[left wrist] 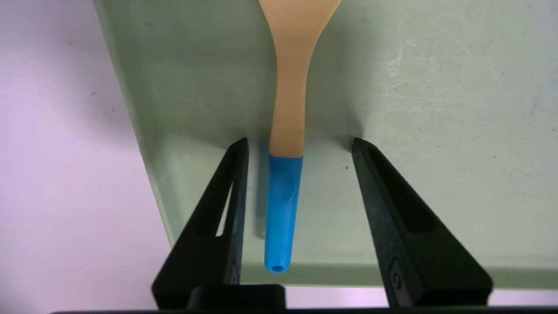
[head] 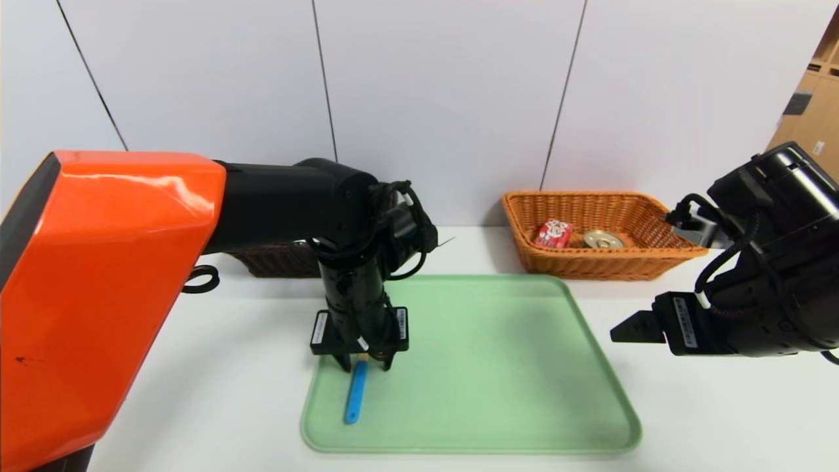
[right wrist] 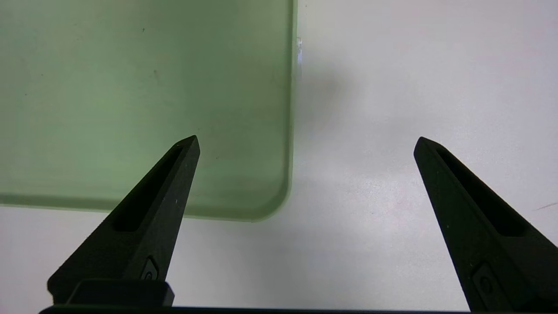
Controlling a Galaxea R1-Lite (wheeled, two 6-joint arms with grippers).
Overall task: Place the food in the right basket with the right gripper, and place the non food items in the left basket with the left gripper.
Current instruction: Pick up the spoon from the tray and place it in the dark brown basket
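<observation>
The yellow spoon with blue handle [head: 356, 392] lies on the green tray [head: 498, 367] near its left edge. My left gripper [head: 364, 364] is open, low over the tray, its fingers on either side of the spoon where yellow meets blue [left wrist: 285, 174]. The red drink carton [head: 552, 234] and the gold-lidded tin [head: 603, 240] lie in the orange-tan right basket [head: 590, 265]. The dark brown left basket [head: 275, 260] is mostly hidden behind my left arm. My right gripper [head: 619, 333] is open and empty above the table, right of the tray. The case, tube and fork are out of view.
The white table [head: 688, 419] spreads around the tray. In the right wrist view the tray's corner [right wrist: 266, 205] lies between the open fingers. A white panelled wall stands behind the baskets.
</observation>
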